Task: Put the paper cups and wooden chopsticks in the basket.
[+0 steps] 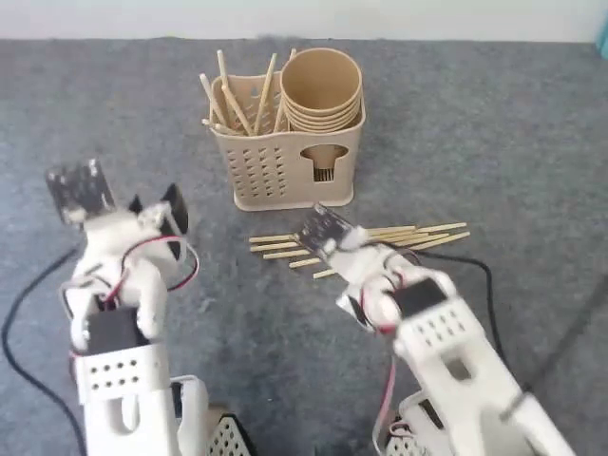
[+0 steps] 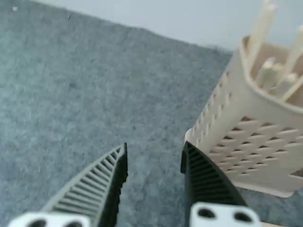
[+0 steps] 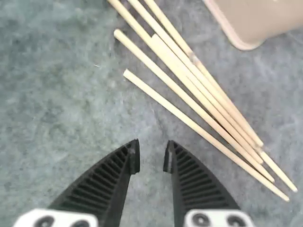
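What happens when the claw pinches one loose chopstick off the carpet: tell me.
Probably stiff: the loose chopsticks lie dead straight. Likely light, being thin wooden sticks. Several lie bunched and overlapping, so lifting one may drag neighbours; the fuzzy carpet should curb rolling.

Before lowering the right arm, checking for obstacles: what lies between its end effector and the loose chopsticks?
Just bare carpet, per the right wrist view, between the right end effector and the nearest chopstick.
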`<action>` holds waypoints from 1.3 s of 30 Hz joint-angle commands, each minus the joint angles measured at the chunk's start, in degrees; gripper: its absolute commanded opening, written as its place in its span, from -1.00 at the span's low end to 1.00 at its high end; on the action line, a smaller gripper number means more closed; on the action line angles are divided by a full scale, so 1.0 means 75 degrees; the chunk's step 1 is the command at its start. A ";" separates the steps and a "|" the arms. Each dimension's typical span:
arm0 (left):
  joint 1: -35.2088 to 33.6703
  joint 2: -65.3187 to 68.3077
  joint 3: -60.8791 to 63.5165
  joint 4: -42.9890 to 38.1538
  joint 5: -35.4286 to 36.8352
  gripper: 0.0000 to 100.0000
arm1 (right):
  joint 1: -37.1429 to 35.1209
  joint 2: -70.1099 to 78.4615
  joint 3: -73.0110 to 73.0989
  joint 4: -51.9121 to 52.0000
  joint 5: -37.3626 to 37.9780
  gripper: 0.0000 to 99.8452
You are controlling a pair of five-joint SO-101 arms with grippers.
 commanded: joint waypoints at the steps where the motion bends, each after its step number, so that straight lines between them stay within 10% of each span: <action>1: -0.0750 -0.0445 0.1459 -0.1360 0.0141 -0.64 | -0.0287 0.1670 -0.0961 -0.0604 -0.0094 -0.82; 17: -0.0785 -0.0434 0.2338 -0.2684 0.0094 -0.64 | 0.0100 0.6464 -0.4278 -0.0311 0.0563 -0.77; 39: -0.0774 -0.0481 0.2421 -0.2719 0.0082 -0.64 | -0.0006 0.3616 -0.4900 0.1799 0.0492 -0.98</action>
